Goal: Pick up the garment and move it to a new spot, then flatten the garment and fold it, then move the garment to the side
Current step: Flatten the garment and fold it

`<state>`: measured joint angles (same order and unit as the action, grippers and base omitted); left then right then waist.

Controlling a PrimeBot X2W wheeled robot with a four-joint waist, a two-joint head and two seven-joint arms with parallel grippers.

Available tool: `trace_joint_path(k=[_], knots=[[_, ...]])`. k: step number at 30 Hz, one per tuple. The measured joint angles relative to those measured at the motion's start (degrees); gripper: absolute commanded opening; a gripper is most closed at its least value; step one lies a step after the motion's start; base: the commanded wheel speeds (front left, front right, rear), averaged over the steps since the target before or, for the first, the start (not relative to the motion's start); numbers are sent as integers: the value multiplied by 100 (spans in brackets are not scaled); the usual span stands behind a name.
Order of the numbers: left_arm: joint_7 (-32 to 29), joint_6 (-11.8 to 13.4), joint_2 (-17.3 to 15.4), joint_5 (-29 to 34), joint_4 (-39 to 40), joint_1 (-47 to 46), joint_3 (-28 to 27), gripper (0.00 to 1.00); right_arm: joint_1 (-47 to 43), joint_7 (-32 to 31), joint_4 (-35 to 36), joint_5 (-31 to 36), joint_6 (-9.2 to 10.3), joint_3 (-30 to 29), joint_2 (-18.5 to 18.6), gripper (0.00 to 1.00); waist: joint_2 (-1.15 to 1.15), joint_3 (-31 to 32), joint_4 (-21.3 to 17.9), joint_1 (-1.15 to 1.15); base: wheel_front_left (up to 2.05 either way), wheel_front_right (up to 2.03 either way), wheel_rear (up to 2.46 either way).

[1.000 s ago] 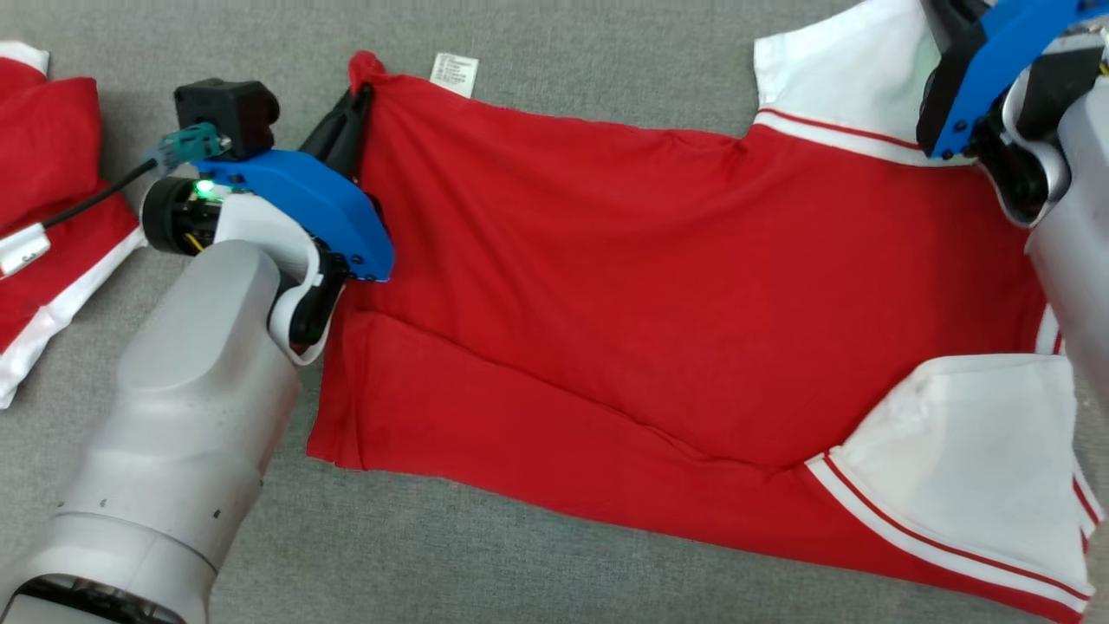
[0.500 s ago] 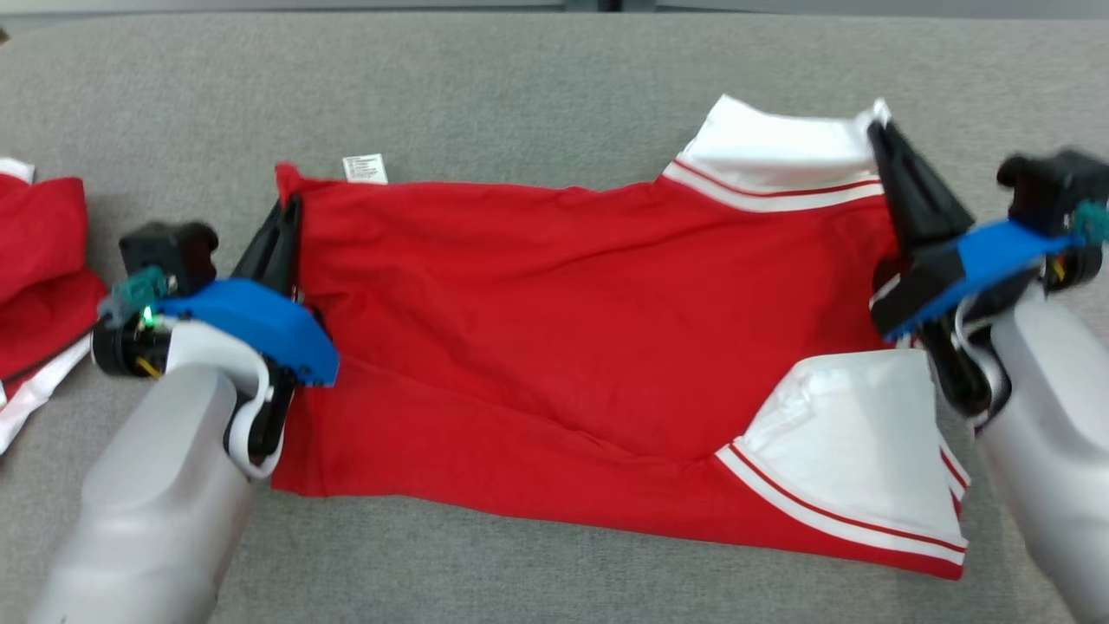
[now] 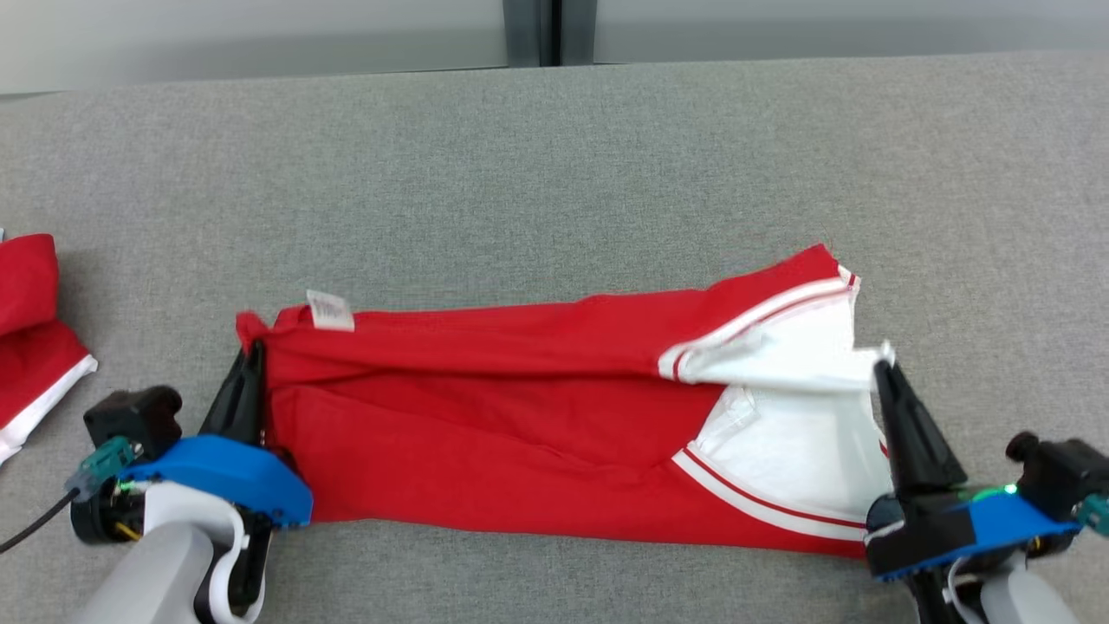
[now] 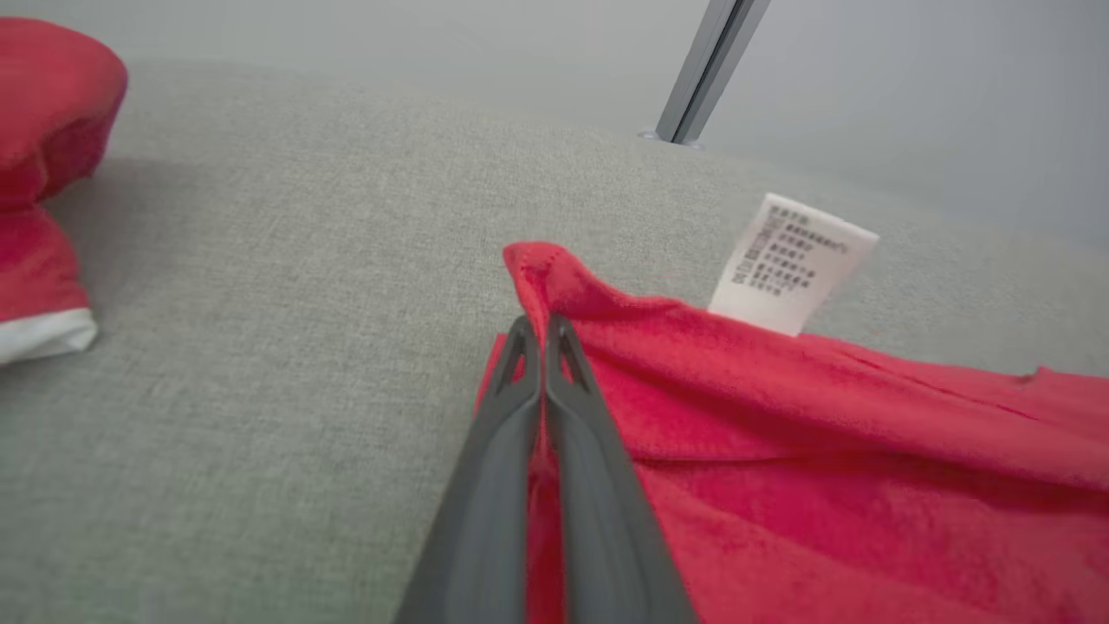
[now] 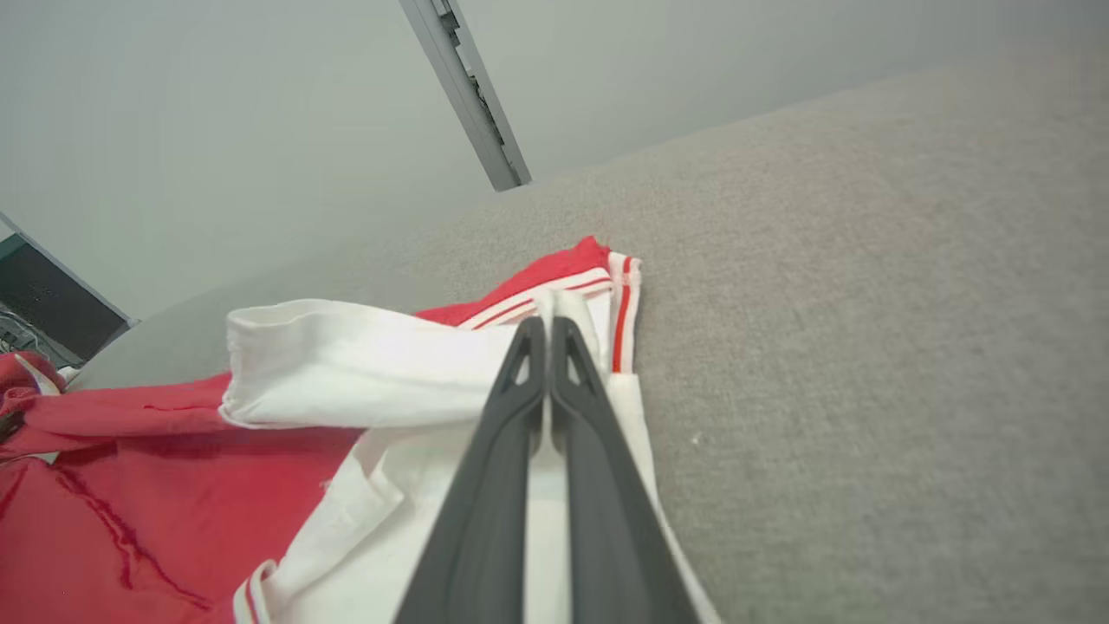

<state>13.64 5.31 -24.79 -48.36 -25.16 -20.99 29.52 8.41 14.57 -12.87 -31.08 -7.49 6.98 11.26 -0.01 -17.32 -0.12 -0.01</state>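
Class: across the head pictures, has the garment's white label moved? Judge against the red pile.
Yes. The label has come toward the robot: it was level with the far edge of the red pile; now it lies nearer than that edge.

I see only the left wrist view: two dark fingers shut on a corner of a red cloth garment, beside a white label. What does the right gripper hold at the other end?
Observer: The right gripper is shut on the edge of a white sleeve of the same red and white cloth garment.
Operator: Does the garment lie flat, or is it doubled?
Observer: Doubled in part. In the head view its far edge, stretched between the left gripper and the right gripper, lies folded over the red body on the grey fabric surface.
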Motion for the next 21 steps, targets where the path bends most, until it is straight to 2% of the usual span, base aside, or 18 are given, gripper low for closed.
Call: trace_joint_path(k=[3,4,5,6,7,12,15,17,21], knots=[[-176,79,-62,-137,181,271,-27,0,-292,-129,63,94,0,-81,-151,0,0,33,-13,0,0,0,0],[-198,121,-69,-151,207,329,-26,44,-358,-185,65,134,1,-93,-190,10,0,43,-15,0,0,0,0],[-213,129,-67,-188,225,386,-35,100,-422,-191,73,178,0,-96,-224,42,0,61,-14,1,0,0,0],[-222,177,-59,-210,260,452,-33,100,-473,-193,86,241,1,-96,-252,68,0,84,-16,1,0,0,0],[-208,237,-44,-211,289,529,-51,100,-519,-190,125,301,0,-98,-272,100,0,103,-27,1,0,0,0],[87,510,13,-20,665,853,-334,100,-684,-55,667,812,1,-246,-320,100,0,234,-56,1,0,0,0],[125,734,24,383,1068,1058,-513,100,-750,-26,1047,1127,0,-403,-327,100,0,328,-73,1,0,0,0],[135,864,83,877,1589,1220,-690,100,-787,-47,1294,1367,0,-579,-323,100,0,451,-74,1,0,0,0],[135,968,153,1332,2047,1546,-728,100,-909,-241,1510,1555,1,-759,-356,100,0,633,-78,0,0,0,0]])
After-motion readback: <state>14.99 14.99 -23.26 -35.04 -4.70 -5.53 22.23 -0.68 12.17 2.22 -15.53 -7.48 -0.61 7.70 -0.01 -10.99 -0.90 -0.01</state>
